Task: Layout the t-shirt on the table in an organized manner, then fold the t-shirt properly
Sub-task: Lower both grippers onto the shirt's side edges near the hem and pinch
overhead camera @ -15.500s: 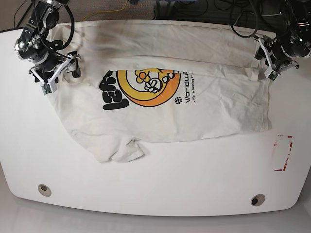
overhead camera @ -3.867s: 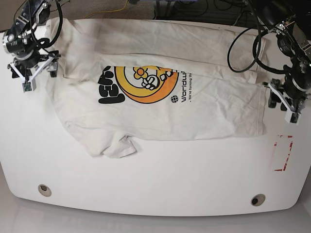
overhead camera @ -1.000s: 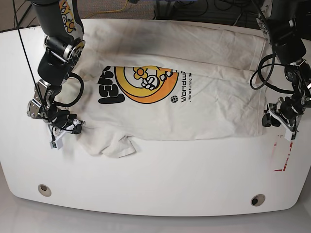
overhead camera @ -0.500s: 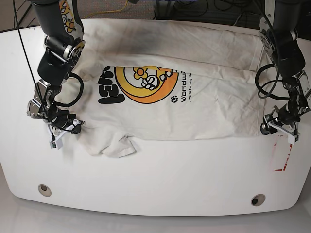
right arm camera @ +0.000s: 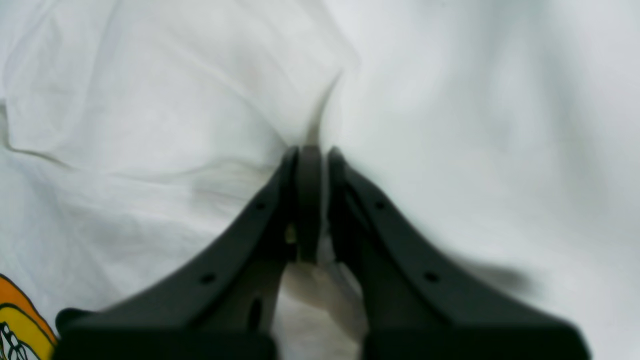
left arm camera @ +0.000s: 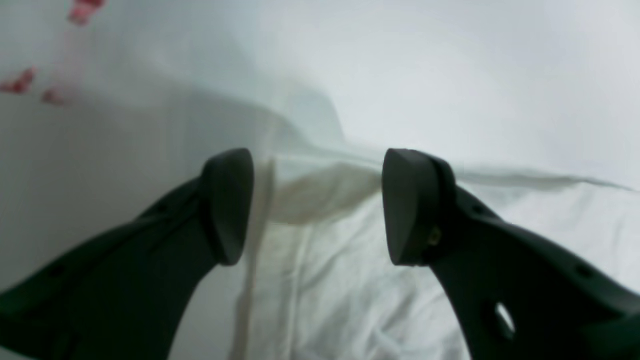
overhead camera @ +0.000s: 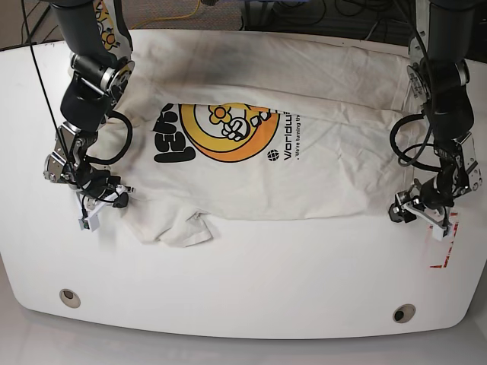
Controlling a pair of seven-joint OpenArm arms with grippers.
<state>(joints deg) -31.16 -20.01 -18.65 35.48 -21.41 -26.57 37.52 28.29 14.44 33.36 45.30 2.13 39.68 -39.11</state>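
The t-shirt (overhead camera: pixel 266 144) is spread across the far half of the table (overhead camera: pixel 251 289), with its printed side up and one sleeve bunched toward the near left part of the tabletop. The upper layer is folded over along a diagonal crease above the yellow-orange print (overhead camera: pixel 228 129). The left gripper (left arm camera: pixel 317 205) is lowered at the shirt's corner near the right edge of the tabletop, just beside the red tape rectangle (overhead camera: pixel 444 239); its jaws are spread wide, the hem edge lies between them, and nothing is gripped. The right gripper (right arm camera: pixel 310 165) is pressed closed on a raised fold of white fabric at the shirt's left side, close to the bunched sleeve. Two grey grommet holes (overhead camera: pixel 69 297) are set along the near edge.
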